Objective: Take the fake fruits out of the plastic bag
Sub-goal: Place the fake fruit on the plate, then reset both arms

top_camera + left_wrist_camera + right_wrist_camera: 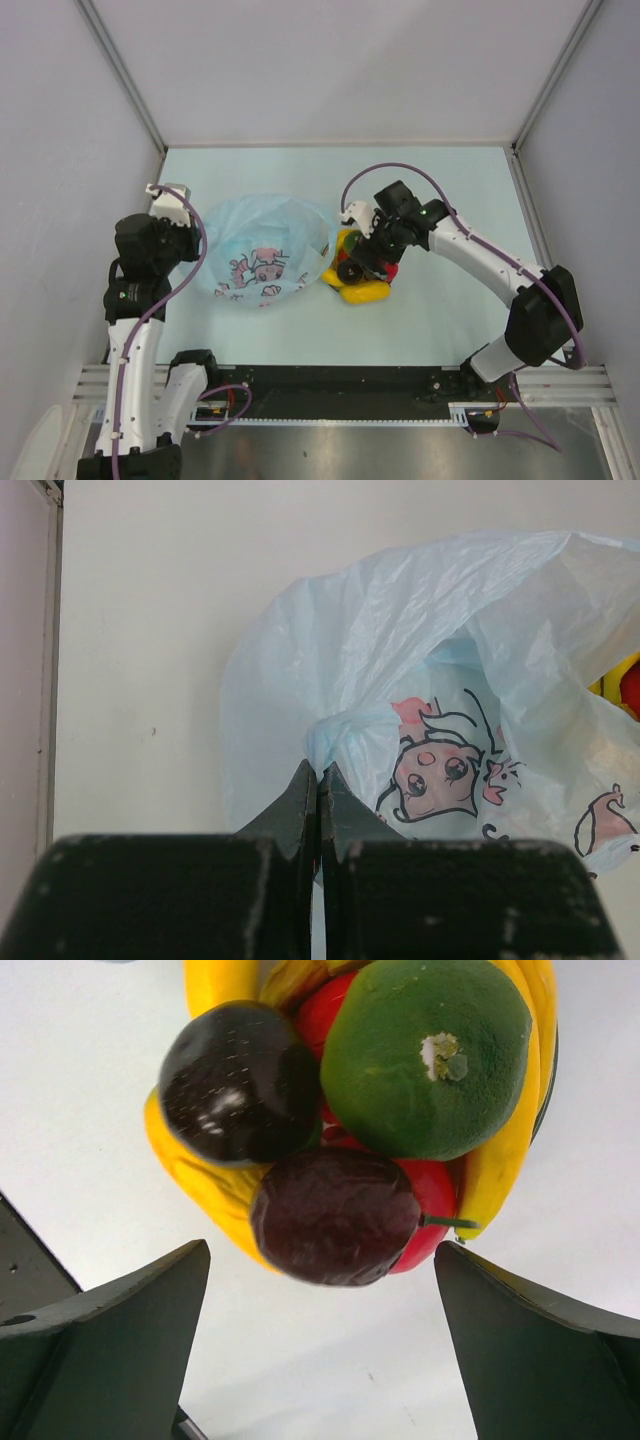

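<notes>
Right gripper (322,1252), jaws apart, is hovering over likely slippery fake fruits (338,1215) beside the plastic bag (430,660), best pinched mid-body; left gripper (318,772) is clamping its flimsy film.

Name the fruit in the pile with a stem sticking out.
The maroon fruit, lowest in the right wrist view: a thin stem juts from its right side. The black fruit shows none, and the green fruit has only a pale scar.
</notes>
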Controlling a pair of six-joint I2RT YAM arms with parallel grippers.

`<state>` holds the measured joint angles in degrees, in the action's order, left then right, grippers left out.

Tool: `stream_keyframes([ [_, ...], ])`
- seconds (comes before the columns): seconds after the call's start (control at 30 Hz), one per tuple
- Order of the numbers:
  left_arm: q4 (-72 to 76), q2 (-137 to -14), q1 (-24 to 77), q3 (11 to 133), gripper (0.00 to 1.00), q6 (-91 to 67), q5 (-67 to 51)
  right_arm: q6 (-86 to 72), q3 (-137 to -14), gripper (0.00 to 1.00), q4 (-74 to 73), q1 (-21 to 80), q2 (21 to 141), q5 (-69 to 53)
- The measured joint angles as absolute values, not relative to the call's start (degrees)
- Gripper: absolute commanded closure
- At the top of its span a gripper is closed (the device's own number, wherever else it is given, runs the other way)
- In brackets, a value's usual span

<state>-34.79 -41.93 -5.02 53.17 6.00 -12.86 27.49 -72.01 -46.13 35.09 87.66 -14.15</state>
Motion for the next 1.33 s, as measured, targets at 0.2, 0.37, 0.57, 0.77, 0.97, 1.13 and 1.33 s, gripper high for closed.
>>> stream_keyframes([
  [0.2,-34.79,-41.95,-5.02,53.15,1.0,5.98,-13.72,28.12,-72.01,0.0,-48.16,35.27,83.66,-15.33],
  [0.37,-34.76,-42.3,-5.02,53.15,1.0,6.0,-13.74,25.76,-72.6,0.0,-48.93,31.29,81.01,-15.44],
  [0.57,-32.4,-45.95,-5.06,58.37,1.0,6.94,-8.45,15.99,-78.3,0.0,-43.7,10.61,79.85,-13.08],
  [0.77,-24.01,-46.09,-5.06,66.17,0.63,9.17,-2.33,10.57,-83.26,0.0,-42.96,-2.0,86.37,-13.61],
  [0.97,-21.17,-44.71,-5.06,69.52,0.0,10.37,2.28,6.61,-83.26,0.0,-42.92,-3.88,87.64,-12.69],
  [1.13,-23.4,-44.8,-5.04,73.36,0.0,7.99,-7.62,4.01,-83.24,0.0,-42.61,-3.66,87.59,-10.94],
  [1.33,-23.55,-49.67,0.3,76.05,0.0,5.08,-20.03,3.05,-83.24,0.0,-41.36,-3.66,87.61,-10.5],
])
